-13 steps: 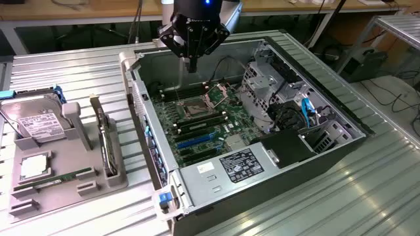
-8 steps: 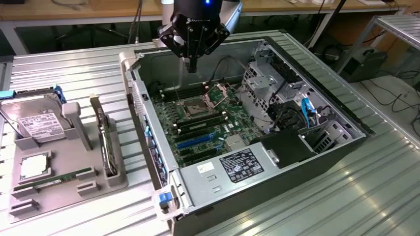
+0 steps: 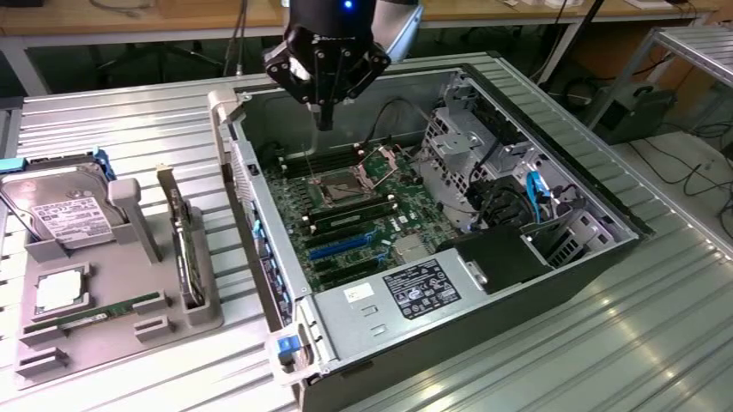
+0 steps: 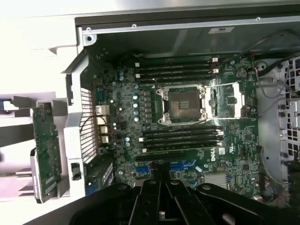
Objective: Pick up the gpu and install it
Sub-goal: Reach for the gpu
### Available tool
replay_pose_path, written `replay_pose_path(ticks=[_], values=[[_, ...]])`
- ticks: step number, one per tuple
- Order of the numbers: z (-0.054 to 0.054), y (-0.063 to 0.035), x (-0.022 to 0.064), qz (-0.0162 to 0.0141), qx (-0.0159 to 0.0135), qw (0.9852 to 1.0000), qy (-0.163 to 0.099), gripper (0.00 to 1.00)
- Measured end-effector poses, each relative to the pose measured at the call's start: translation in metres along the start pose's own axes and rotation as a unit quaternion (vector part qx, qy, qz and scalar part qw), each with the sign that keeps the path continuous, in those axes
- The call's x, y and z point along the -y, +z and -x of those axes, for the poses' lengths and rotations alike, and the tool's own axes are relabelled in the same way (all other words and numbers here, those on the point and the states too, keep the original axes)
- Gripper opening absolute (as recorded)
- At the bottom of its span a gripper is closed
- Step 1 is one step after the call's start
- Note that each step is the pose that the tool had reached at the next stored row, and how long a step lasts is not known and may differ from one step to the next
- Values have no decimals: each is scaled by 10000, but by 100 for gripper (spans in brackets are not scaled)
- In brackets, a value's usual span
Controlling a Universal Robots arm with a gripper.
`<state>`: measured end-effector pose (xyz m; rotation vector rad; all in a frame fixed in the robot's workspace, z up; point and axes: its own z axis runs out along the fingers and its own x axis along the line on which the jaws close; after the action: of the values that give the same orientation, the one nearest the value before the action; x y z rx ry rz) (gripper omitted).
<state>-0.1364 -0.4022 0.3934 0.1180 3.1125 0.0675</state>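
Observation:
The gpu [image 3: 178,233] stands on edge in a grey holder [image 3: 197,292] on the table, at the exterior view's left of the open computer case [image 3: 458,257]. The wrist view shows the gpu [image 4: 45,149] on edge, its green board face in sight beside the case's rear panel. My gripper [image 3: 325,120] hangs above the far end of the case, over the motherboard [image 3: 355,219], well away from the gpu. Its fingers [image 4: 151,187] are shut together with nothing held. Below them lie the memory slots [image 4: 180,165].
On the grey fixture sit a silver hard drive [image 3: 67,215], a small square part [image 3: 60,292] and a green memory stick [image 3: 98,311]. Inside the case are the open CPU socket [image 3: 342,184], a drive cage [image 3: 464,146] and the power supply [image 3: 418,287].

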Motion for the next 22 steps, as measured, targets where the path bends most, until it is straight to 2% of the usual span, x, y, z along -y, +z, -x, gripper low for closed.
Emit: replay_pose_path(ticks=[8,11,17,19,22], values=[[-353,-12,105,1,0,10000,-1,11],[-657,-7,171,0,0,10000,0,11],[-947,37,220,-7,1,10000,-1,11],[-1116,63,242,-20,1,10000,0,11],[-1274,89,261,-33,3,10000,0,11]])
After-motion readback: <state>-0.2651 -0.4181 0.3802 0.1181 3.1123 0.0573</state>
